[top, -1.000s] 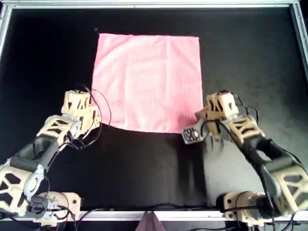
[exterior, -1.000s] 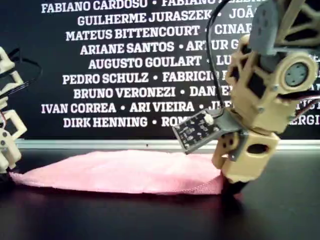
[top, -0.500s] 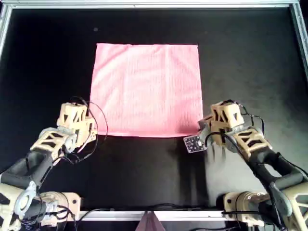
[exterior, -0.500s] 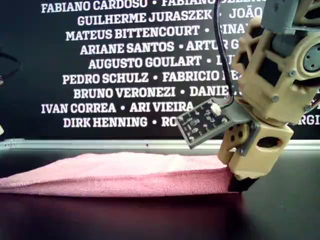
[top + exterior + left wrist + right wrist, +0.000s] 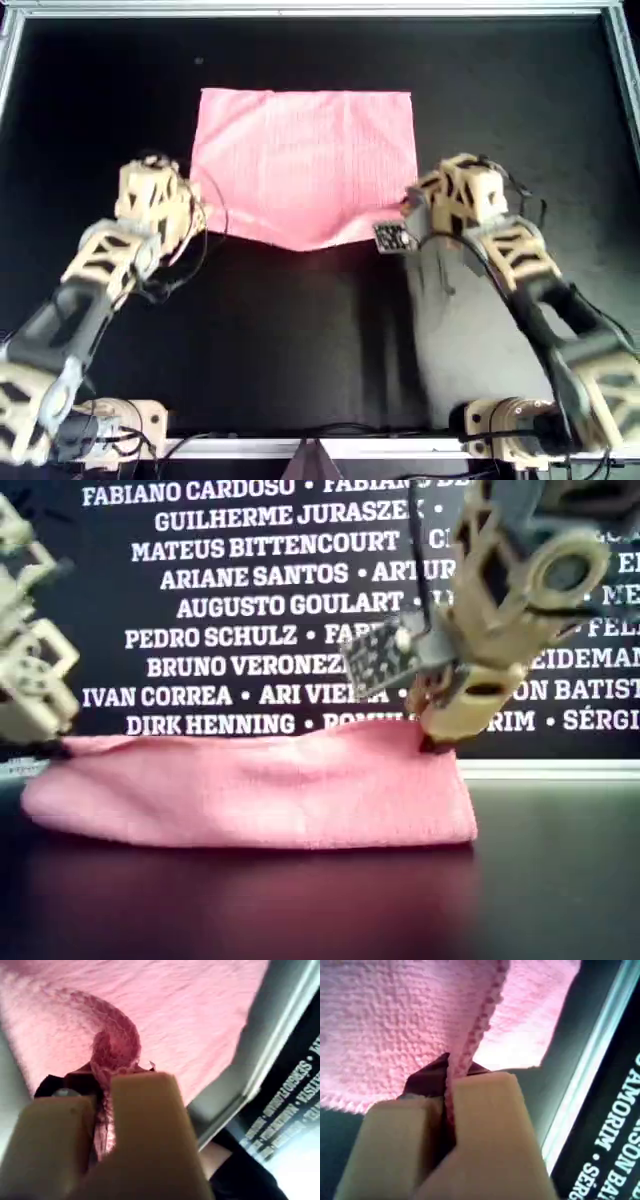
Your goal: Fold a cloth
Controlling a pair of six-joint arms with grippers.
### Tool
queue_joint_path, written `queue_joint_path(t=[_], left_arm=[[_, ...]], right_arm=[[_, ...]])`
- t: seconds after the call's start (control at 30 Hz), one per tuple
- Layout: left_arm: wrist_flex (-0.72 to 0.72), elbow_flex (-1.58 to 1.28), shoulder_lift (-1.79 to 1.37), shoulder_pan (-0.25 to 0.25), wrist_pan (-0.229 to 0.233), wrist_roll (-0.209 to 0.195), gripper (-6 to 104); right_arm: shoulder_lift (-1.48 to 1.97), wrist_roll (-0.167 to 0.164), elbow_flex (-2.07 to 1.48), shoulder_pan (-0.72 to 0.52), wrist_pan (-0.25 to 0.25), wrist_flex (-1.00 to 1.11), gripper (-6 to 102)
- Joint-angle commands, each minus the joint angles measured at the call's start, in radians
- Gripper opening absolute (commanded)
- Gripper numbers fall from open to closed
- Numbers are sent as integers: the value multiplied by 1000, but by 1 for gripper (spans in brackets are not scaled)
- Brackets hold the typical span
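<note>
My first tool (image 5: 102, 1110) and second tool (image 5: 445, 1125) pinch the cloth (image 5: 305, 160).

The thin light pink fabric cloth (image 5: 305, 160) carries fine faint stripes of a paler pink and a slightly darker stitched hem. Beneath the cloth lies the matte black table surface (image 5: 300, 340), edged by a silver metal frame (image 5: 320, 8). Behind the cloth stands a black banner with white capital lettering (image 5: 250, 580). The tan plastic arms (image 5: 110, 260) flanking the cloth carry black cables.
</note>
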State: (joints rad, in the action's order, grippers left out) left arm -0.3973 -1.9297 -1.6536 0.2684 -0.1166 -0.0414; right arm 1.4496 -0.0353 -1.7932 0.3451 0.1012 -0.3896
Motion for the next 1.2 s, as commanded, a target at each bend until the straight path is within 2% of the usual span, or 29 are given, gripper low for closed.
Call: queue_joint_path(t=[0.0,0.23,0.47,0.53,0.83,1.17], left_arm=[[18,183,84,-5,5,5,-1],[18,500,379,-8,5,5,-1],[18,825,588,-107,5,5,-1],[18,904,638,-123,5,5,-1],[17,1164,842,-124,5,5,-1],[18,1387,996,-127,5,5,-1]], right_arm=[[-83,-5,204,-9,5,60,-2],[-359,-8,546,-64,6,64,-2],[-588,-8,842,-86,21,64,-2],[-644,-8,922,-84,21,64,-2],[-868,-8,1247,-86,21,64,-2],[-1035,-8,1454,-87,6,64,-1]])
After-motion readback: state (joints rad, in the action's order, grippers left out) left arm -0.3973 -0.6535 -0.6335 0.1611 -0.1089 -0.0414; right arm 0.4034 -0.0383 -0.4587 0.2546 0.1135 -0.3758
